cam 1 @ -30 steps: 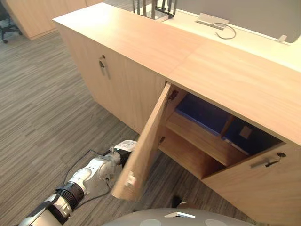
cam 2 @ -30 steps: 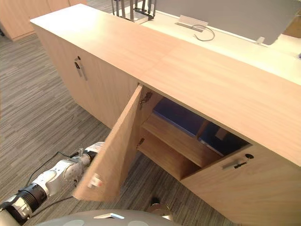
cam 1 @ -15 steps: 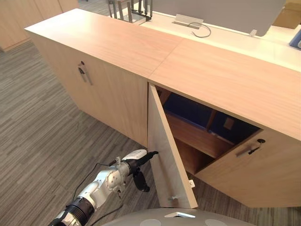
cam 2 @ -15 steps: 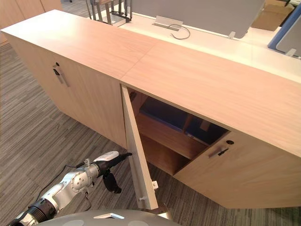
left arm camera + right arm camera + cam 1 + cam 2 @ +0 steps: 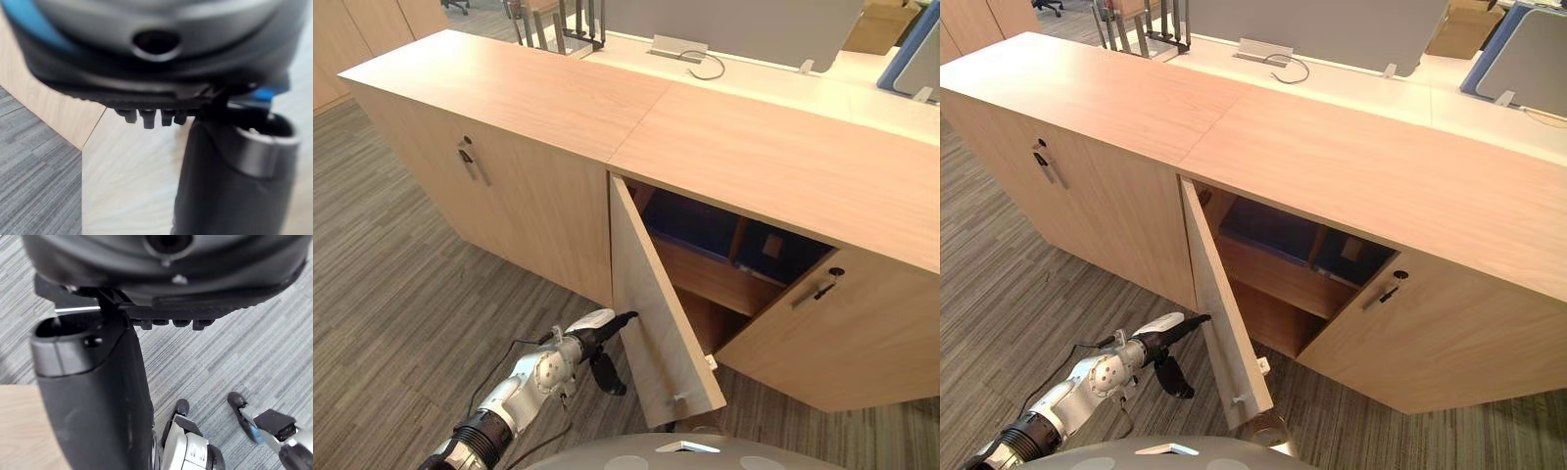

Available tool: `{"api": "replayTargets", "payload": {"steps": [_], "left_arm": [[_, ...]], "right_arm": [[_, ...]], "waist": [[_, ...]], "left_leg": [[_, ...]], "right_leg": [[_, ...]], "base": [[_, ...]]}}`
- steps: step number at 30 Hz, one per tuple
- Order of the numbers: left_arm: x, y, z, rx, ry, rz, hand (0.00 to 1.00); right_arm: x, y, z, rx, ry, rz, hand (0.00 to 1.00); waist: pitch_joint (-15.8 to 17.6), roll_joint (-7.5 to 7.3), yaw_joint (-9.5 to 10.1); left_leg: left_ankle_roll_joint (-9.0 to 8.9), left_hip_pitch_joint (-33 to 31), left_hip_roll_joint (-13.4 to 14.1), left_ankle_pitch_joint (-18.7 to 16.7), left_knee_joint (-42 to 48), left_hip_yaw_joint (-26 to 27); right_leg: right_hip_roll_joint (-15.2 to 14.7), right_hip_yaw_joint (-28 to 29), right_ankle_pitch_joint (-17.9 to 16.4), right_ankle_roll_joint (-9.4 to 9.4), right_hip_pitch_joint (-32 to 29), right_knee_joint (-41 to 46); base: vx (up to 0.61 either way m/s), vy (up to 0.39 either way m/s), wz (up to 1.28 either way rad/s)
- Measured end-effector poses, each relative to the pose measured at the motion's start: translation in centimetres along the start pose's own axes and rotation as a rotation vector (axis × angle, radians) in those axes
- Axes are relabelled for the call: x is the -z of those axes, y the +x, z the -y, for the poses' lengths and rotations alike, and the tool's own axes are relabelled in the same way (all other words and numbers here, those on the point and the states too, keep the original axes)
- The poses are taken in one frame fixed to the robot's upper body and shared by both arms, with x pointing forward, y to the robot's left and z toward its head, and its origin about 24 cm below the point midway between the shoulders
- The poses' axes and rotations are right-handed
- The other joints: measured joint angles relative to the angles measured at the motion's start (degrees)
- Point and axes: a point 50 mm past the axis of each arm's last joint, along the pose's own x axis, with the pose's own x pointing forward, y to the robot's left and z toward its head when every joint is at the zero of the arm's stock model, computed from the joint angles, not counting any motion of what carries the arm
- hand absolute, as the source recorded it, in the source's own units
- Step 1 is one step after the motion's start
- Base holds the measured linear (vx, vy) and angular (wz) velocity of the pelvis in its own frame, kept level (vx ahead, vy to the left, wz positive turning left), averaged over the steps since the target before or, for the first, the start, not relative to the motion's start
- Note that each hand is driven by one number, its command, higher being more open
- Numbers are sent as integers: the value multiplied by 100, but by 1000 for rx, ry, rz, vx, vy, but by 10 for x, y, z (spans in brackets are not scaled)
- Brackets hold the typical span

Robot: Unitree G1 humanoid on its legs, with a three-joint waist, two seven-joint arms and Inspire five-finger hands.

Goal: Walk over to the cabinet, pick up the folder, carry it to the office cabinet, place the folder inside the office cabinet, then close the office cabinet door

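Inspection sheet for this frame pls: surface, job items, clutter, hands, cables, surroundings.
Surface: cabinet top, nothing seen on it.
Job's things: blue folder on the upper shelf inside; left door half open.
Clutter: nothing seen.
Hands: left hand open, straight fingers against the left door's outer face; right hand open, over the carpet.
Cables: grey cable looped on the desk behind.
Surroundings: metal rack on the desk.

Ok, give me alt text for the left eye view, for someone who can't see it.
The left robot hand, fingers straight, extends to the outer face of a half-open door on a long light-wood office cabinet. Dark blue items sit on the upper shelf inside; the neighbouring door is closed.
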Motion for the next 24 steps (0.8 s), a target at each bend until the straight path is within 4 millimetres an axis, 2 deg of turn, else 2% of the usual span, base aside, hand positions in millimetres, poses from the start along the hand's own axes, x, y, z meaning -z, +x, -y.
{"api": "replayTargets", "payload": {"steps": [1,2,3,4,6,7,8,9,10,12,13,16,20,24], "left_arm": [[0,0,0,-1,-1,1,100],[-1,1,1,-2,-9,5,100],[-2,1,1,-3,-13,7,100],[-3,1,1,-1,-33,14,100],[-3,2,1,-1,-50,20,100],[-4,2,0,-3,-63,26,100],[-4,2,0,-3,-74,29,100],[-5,2,0,-2,-82,32,100],[-9,5,0,-9,-97,43,100],[-19,10,3,-6,-123,73,100],[-25,12,6,3,-139,91,100],[-35,19,15,26,-198,120,100],[-53,25,23,55,-267,179,100],[-49,27,29,71,-337,165,100]], "right_arm": [[0,0,1,4,0,1,100],[0,0,1,10,2,0,100],[0,0,0,11,-7,-2,100],[4,0,-2,11,10,-14,100],[9,1,-6,3,19,-40,100],[14,2,-13,-9,21,-67,100],[16,3,-16,-15,22,-78,100],[19,3,-22,-29,23,-99,100],[15,5,-31,-51,19,-95,100],[5,7,-37,-60,10,-68,100],[0,7,-34,-47,-31,-67,100],[-10,8,-34,-42,-112,-53,100],[-12,8,-36,-38,-170,-45,100],[-9,8,-37,-38,-203,-49,100]], "waist": [[5,6,30],[5,102,93],[0,172,121],[8,249,161],[-17,197,160],[-18,98,165],[-30,45,169],[-91,-108,173],[-93,-108,179],[-111,-61,207],[-123,-38,256],[-156,11,300],[-194,-28,287],[-259,-115,272]], "left_leg": [[9,-4,48,-24,21,93],[39,-26,204,-50,70,333],[46,-28,282,-56,72,427],[-10,-34,448,-24,77,616],[-33,-71,491,1,122,768],[-34,-82,475,1,197,904],[-36,-80,457,0,223,957],[-54,-73,400,-11,292,1096],[-69,-55,412,-15,339,1229],[-80,8,397,-20,399,1412],[-108,87,435,-37,468,1489],[-179,316,571,-83,600,1563],[-180,430,652,-84,806,1555],[-186,421,747,-93,1183,1510]], "right_leg": [[-42,-317,-74,-108,-33,80],[-231,-1282,-361,-542,-138,532],[-306,-1592,-446,-667,-167,750],[-506,-2124,-563,-807,-144,1208],[-744,-2442,-560,-803,-87,1435],[-920,-2656,-545,-809,74,1410],[-972,-2758,-513,-807,166,1332],[-978,-2839,-332,-700,363,968],[-785,-2924,-352,-684,466,499],[-553,-2716,-315,-630,619,-160],[-426,-2496,-225,-509,720,-444],[-284,-2051,-214,-491,751,-537],[-238,-1749,-214,-491,745,-537],[-265,-1654,-214,-491,769,-536]], "base": [[-111,16,-67],[-59,17,-68],[-12,23,-93],[34,17,-68],[85,-50,-62],[114,-113,-54],[127,-167,-62],[130,-254,-67],[124,-256,-71],[96,-180,-79],[95,-137,-90],[69,-72,-85],[22,10,-46],[-13,62,-16]]}}
